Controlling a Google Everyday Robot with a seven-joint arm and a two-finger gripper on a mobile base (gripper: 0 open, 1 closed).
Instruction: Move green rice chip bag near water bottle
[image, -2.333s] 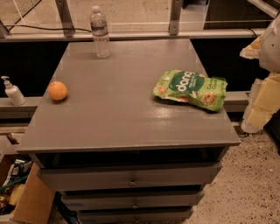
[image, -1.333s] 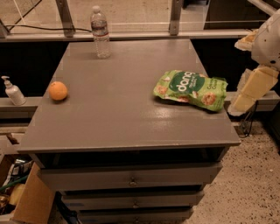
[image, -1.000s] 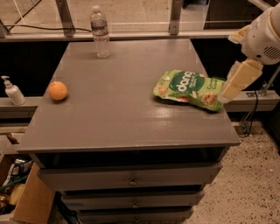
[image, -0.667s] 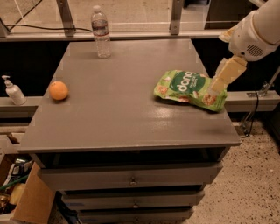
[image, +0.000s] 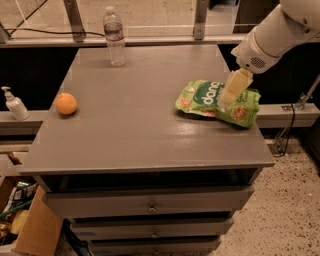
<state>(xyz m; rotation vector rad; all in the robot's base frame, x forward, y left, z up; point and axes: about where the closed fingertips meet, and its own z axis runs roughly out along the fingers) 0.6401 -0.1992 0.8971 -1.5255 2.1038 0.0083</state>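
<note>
The green rice chip bag (image: 207, 98) lies flat on the right side of the grey table (image: 140, 125), near its right edge. The water bottle (image: 114, 36) stands upright at the table's far edge, left of centre. My gripper (image: 229, 95) comes in from the upper right on a white arm and hangs right over the bag's right half, covering part of it.
An orange (image: 66, 104) sits near the table's left edge. A white pump-top dispenser bottle (image: 14, 104) stands on a ledge left of the table. Drawers lie below the tabletop. A cardboard box (image: 30, 230) sits on the floor at lower left.
My arm has swung in from the right edge of the view, leftward and over the table, bringing the gripper above the bag. The bag, bottle and orange have not moved.
</note>
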